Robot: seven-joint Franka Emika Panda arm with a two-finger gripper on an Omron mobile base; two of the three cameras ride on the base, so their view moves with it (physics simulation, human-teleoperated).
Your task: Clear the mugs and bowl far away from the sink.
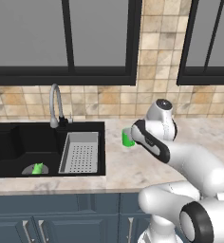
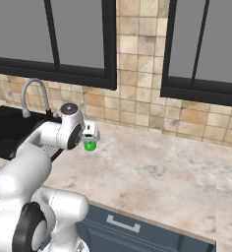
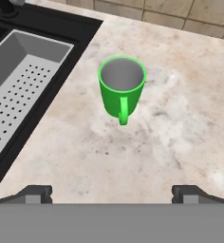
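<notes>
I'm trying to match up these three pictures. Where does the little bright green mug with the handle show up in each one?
Left base view: the bright green handled mug stands on the marble counter, centre, partly behind the white arm.
Right base view: the mug peeks out left of centre, just under the robot's hand.
Hand view: the mug stands upright at upper centre, handle toward the camera.
Shared landmark: the black sink with its grey perforated drainer tray, beside the mug.

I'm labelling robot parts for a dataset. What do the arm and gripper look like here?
The arm is glossy white with rounded links, black bands at the joints and a grey cap on top. No cables or markings show. The gripper has two small dark grey, blocky fingertips.
</notes>
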